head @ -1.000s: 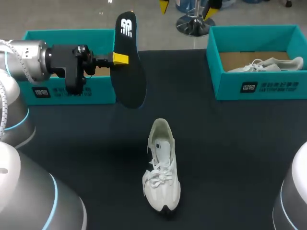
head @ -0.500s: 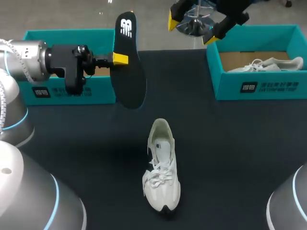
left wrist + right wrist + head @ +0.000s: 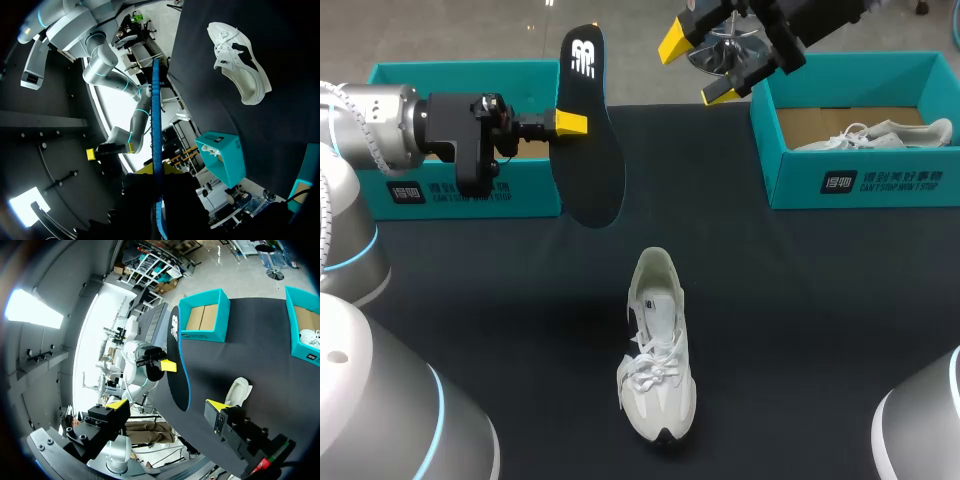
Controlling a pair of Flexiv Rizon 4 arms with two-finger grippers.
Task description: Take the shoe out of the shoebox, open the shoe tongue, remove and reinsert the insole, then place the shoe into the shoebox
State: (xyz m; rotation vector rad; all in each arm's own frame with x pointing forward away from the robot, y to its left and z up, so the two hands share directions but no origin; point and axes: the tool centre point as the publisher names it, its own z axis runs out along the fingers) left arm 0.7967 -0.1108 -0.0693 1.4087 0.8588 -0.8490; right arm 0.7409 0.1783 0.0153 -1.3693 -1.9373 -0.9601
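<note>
- The insole (image 3: 592, 170), black with a white mark near its upper end, is clamped at one long edge between the yellow-tipped fingers of the left tool (image 3: 565, 123).
- It is held on end above the table (image 3: 820, 300), clear of the dark surface.
- In the left wrist view the insole is seen edge-on, a thin blue line rising from between the fingers.
- The white shoe (image 3: 658, 355) is set on its sole near the middle of the table, with the toe toward the robot and the heel toward the insole, apart from it.
- The laces are bunched over the forefoot.
- The right tool (image 3: 697, 68) is held high over the table's far edge, with its fingers spread wide and nothing between them.
- A teal shoebox (image 3: 440, 75) is placed at the far left, behind the left tool.
- A second teal shoebox (image 3: 850, 180) is placed at the far right, with another white shoe (image 3: 880, 135) lying inside it.
</note>
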